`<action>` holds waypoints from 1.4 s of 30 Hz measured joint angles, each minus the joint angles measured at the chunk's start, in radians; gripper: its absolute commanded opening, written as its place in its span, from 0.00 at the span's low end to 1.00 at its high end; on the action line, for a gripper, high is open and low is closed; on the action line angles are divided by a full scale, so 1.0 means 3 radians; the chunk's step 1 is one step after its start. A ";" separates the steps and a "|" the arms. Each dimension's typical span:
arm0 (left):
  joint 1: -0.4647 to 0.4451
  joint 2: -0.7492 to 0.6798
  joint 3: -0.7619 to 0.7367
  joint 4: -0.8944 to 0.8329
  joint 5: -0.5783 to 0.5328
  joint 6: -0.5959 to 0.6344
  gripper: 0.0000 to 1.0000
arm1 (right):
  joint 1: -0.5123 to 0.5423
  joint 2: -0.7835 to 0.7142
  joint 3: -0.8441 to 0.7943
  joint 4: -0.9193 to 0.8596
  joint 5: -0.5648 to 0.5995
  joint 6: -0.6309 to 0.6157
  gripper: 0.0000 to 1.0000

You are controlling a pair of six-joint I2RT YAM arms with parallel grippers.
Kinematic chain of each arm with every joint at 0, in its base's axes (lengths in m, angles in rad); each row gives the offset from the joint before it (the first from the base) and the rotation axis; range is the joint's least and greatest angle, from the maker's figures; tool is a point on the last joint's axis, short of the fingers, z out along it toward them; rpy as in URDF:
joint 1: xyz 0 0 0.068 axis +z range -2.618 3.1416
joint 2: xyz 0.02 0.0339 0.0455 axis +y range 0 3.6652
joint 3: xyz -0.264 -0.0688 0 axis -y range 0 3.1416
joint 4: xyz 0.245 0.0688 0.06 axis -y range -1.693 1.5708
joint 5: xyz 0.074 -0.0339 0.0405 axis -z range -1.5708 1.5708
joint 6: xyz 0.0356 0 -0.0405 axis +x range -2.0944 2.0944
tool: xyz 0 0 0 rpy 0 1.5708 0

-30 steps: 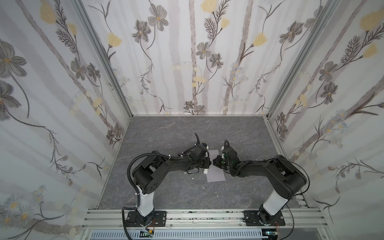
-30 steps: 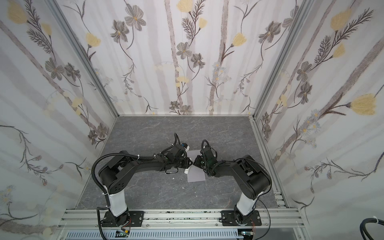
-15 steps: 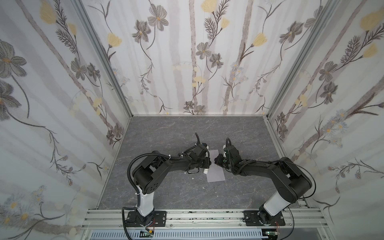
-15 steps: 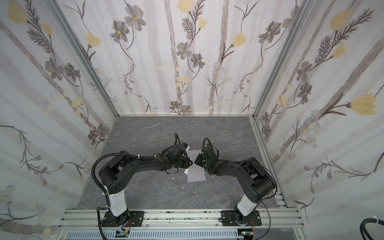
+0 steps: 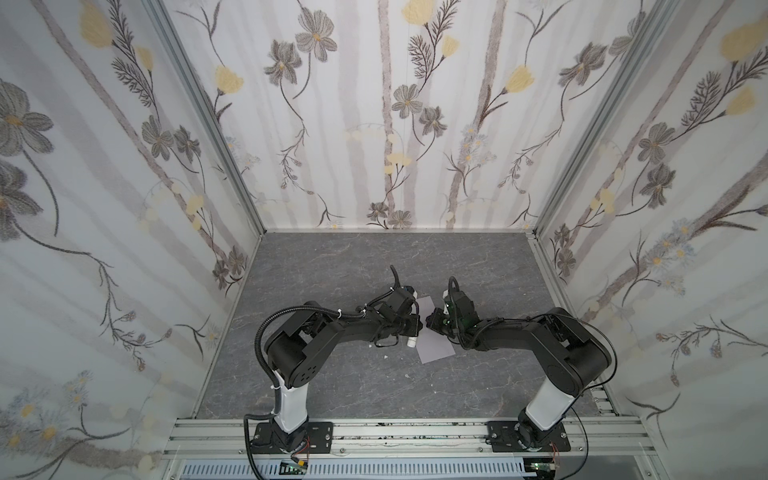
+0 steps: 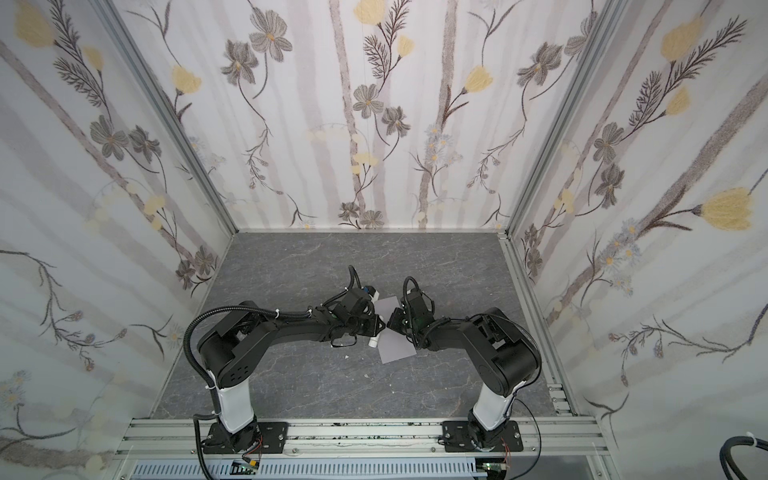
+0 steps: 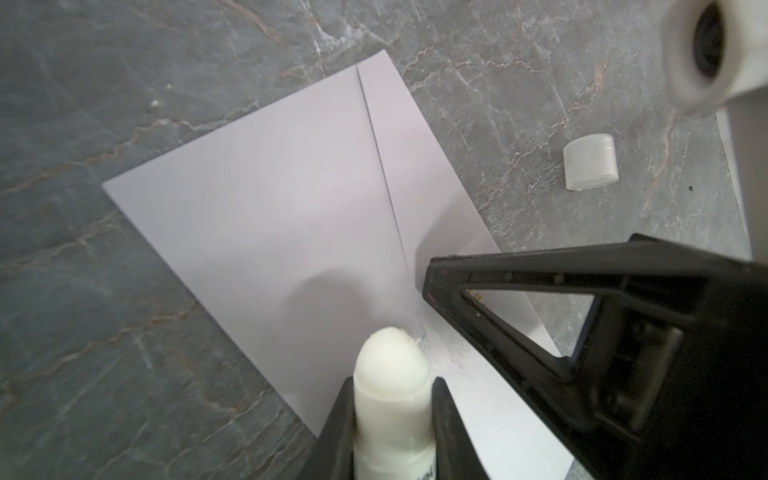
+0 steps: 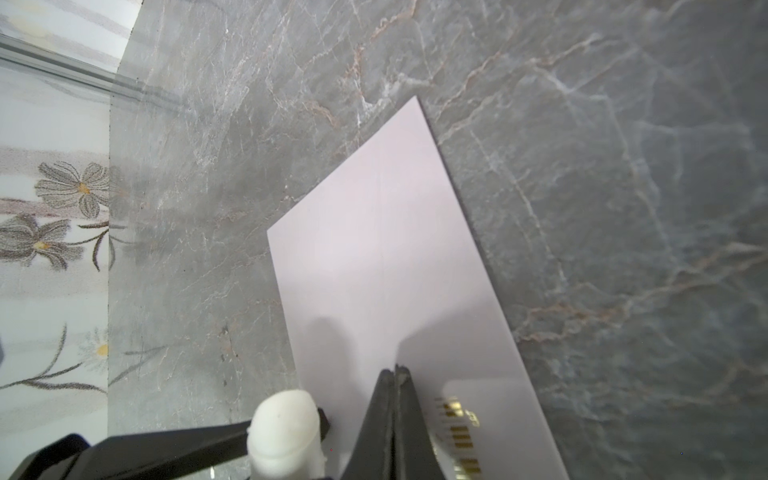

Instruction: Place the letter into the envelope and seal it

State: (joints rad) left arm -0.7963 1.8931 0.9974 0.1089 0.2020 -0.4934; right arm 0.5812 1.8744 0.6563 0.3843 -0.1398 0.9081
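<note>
A grey, veined stone-look tabletop (image 5: pixel 353 266) sits inside walls (image 5: pixel 395 124) papered with grey and yellow flowers. The envelope (image 5: pixel 434 347) lies flat on it, between the two arms' tips in both top views. Only the left wrist view shows the envelope's diagonal seam and a small white cap (image 7: pixel 590 162) just beside the envelope's long edge. The right wrist view shows gold marks (image 8: pixel 457 419) on the envelope plainly. The left gripper (image 7: pixel 392 390) is clamped on an uncapped white glue stick (image 7: pixel 390 361), whose tip is right at the envelope; contact cannot be told. The right gripper (image 8: pixel 395 376) is closed, its joined tips touching the envelope.
</note>
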 measured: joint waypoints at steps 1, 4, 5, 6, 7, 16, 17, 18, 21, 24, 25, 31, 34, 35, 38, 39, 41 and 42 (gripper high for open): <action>0.0000 0.0000 0.0000 0.0000 0.0000 0.0000 0.00 | 0.0000 -0.0015 -0.0014 -0.0008 -0.0010 0.0000 0.00; -0.0001 -0.0014 0.0000 -0.0004 -0.0017 -0.0001 0.00 | 0.0000 -0.0071 -0.0038 -0.0066 -0.0037 0.0000 0.00; -0.0003 -0.0037 0.0000 -0.0038 -0.0033 0.0000 0.00 | -0.0001 -0.0097 -0.0042 -0.0093 -0.0037 0.0000 0.00; -0.0005 -0.0065 0.0000 -0.0097 -0.0051 -0.0001 0.00 | -0.0008 -0.0121 -0.0045 -0.0103 -0.0037 -0.0001 0.00; -0.0005 -0.0097 0.0000 -0.0161 -0.0074 -0.0001 0.00 | -0.0017 -0.0161 -0.0045 -0.0108 -0.0039 -0.0001 0.00; -0.0005 -0.0404 0.0150 -0.0397 -0.0136 -0.0032 0.00 | -0.0136 -0.0919 0.0001 -0.0290 -0.0057 -0.0121 0.14; -0.0005 -0.0415 0.0168 -0.0408 -0.0136 -0.0041 0.00 | -0.0151 -0.1035 0.0001 -0.0326 -0.0057 -0.0158 0.17; -0.0005 -0.0422 0.0182 -0.0420 -0.0136 -0.0052 0.00 | -0.0154 -0.1125 0.0001 -0.0351 -0.0052 -0.0191 0.19; -0.0005 -0.0476 0.0225 -0.0449 -0.0134 -0.0103 0.00 | -0.0186 -0.1357 -0.0014 -0.0451 -0.0032 -0.0253 0.22; -0.0005 -0.0544 0.0263 -0.0449 -0.0121 -0.0151 0.00 | -0.0197 -0.1569 -0.0052 -0.0554 0.0048 -0.0305 0.23; -0.0005 -0.0572 0.0277 -0.0449 -0.0113 -0.0184 0.00 | -0.0198 -0.1642 -0.0070 -0.0586 0.0062 -0.0320 0.23; 0.0000 -0.0809 0.0365 -0.0448 -0.0112 -0.0379 0.00 | -0.0200 -0.2138 -0.0210 -0.0818 0.0142 -0.0390 0.26; 0.0022 -0.0945 0.0385 -0.0420 -0.0111 -0.0520 0.00 | -0.0200 -0.2435 -0.0292 -0.0888 0.0150 -0.0415 0.28; 0.0037 -0.0994 0.0383 -0.0401 -0.0109 -0.0586 0.00 | -0.0200 -0.2561 -0.0323 -0.0905 0.0148 -0.0415 0.29; 0.0107 -0.1170 0.0253 -0.0161 -0.0074 -0.0851 0.00 | -0.0186 -0.2912 -0.0432 -0.0918 0.0100 -0.0394 0.34; 0.0142 -0.1241 0.0141 0.0003 -0.0020 -0.0969 0.00 | -0.0174 -0.3033 -0.0481 -0.0914 0.0065 -0.0352 0.36; 0.0225 -0.1354 -0.0127 0.0359 0.0097 -0.1253 0.00 | -0.0136 -0.3229 -0.0553 -0.0913 0.0023 -0.0314 0.38; 0.0273 -0.1390 -0.0267 0.0546 0.0154 -0.1417 0.00 | -0.0108 -0.3307 -0.0582 -0.0909 0.0013 -0.0276 0.39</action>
State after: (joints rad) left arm -0.7143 1.4761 0.9173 0.2726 0.2481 -0.9184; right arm 0.5488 0.8822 0.4816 0.1116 -0.1360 0.8253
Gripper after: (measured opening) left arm 0.216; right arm 0.382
